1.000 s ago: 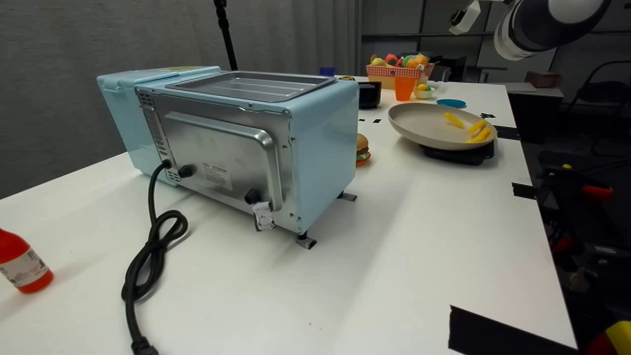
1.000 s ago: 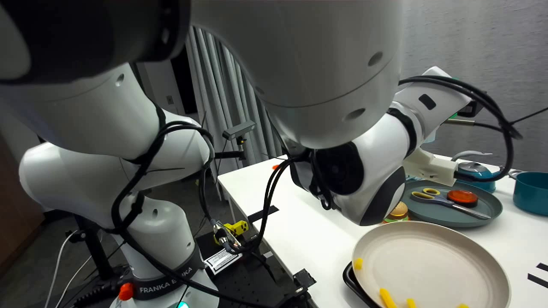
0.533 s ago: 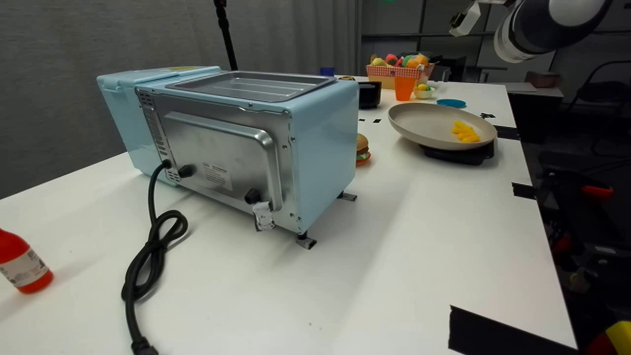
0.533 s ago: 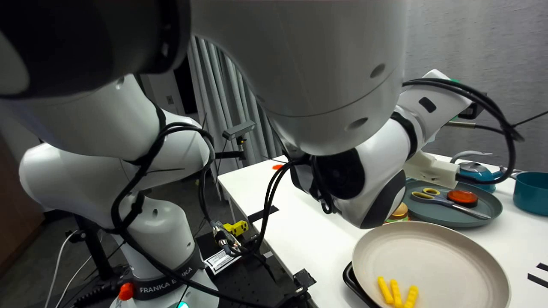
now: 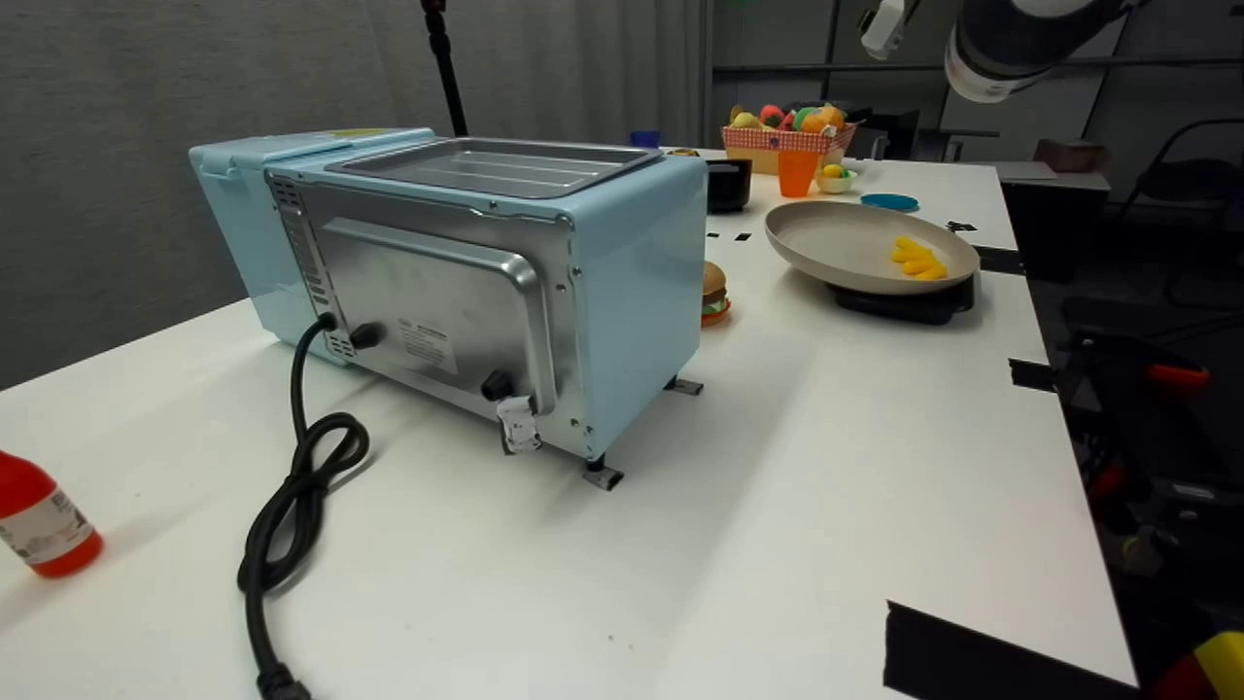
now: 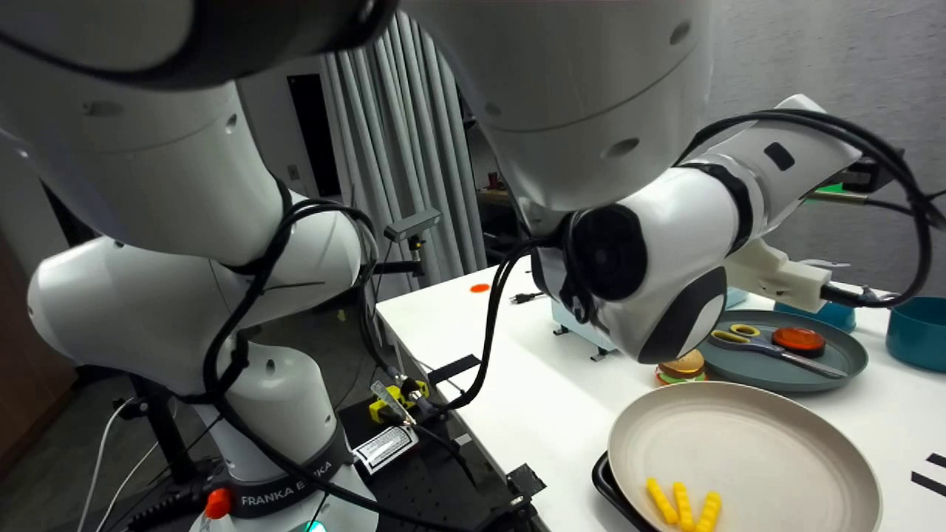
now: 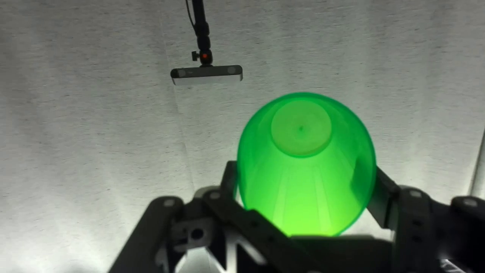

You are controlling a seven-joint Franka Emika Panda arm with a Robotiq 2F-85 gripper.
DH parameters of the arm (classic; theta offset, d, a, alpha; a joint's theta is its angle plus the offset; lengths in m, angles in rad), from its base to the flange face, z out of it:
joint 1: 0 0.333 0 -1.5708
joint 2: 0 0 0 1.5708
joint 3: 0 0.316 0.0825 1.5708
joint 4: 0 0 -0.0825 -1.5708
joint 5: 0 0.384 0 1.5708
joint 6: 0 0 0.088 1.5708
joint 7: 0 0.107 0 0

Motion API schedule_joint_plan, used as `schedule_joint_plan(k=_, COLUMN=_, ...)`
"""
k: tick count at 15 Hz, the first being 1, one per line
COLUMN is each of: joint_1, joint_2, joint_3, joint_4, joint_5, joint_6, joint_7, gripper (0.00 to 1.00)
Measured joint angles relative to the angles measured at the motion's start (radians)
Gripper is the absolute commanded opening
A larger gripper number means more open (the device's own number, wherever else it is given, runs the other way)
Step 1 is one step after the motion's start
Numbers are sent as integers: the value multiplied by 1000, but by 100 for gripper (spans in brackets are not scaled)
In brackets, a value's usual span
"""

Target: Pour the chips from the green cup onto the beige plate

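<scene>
Within the last second the chips [image 6: 684,508] were seen to come together from a loose scatter into a close cluster, and over the latest half second hardly any shift was found in them. They were borne by the beige plate [image 6: 746,436], just inside its rim, and the plate itself was held up by a black base [image 5: 904,304] on the tabletop [image 6: 510,391]. In both exterior views the arm [image 6: 687,225] was found shifted from where it had been half a second earlier, and part of a light blue oven [image 6: 580,323] was uncovered behind it in an exterior view. In the wrist view the green cup [image 7: 303,176] was gripped between the fingers [image 7: 383,197], pressed from both sides, with its mouth seen face-on and its inside shown bare down to the bottom. From this the pour was judged to be complete, and the level move was read as the start of a withdrawal. Whether the cup was held above the plate or beyond it could not be told, since it was mostly hidden by the arm. A path well away from the plate was judged to be called for next, so that its rim would not be knocked.
</scene>
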Motion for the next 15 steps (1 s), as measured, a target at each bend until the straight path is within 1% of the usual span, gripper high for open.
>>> schedule_joint_plan(k=2, joint_1=104, joint_2=-67, joint_3=-58, joint_4=60, joint_5=103, joint_6=4, joint_7=56, gripper=53)
schedule_joint_plan(k=4, joint_1=229, joint_2=-138, joint_3=-135, joint_4=130, joint_5=210, joint_6=-2, joint_7=120, gripper=53)
schedule_joint_plan(k=6, joint_1=363, joint_2=-203, joint_3=-237, joint_4=200, joint_5=311, joint_6=-24, joint_7=184, gripper=53)
schedule_joint_plan(k=8, joint_1=502, joint_2=-260, joint_3=-360, joint_4=269, joint_5=408, joint_6=-94, joint_7=247, gripper=53)
schedule_joint_plan(k=10, joint_1=641, joint_2=-307, joint_3=-496, joint_4=335, joint_5=497, joint_6=-213, joint_7=302, gripper=53)
schedule_joint_plan(k=12, joint_1=772, joint_2=-340, joint_3=-635, joint_4=398, joint_5=577, joint_6=-373, joint_7=344, gripper=53)
schedule_joint_plan(k=15, joint_1=923, joint_2=-360, joint_3=-811, joint_4=479, joint_5=672, joint_6=-619, joint_7=366, gripper=53)
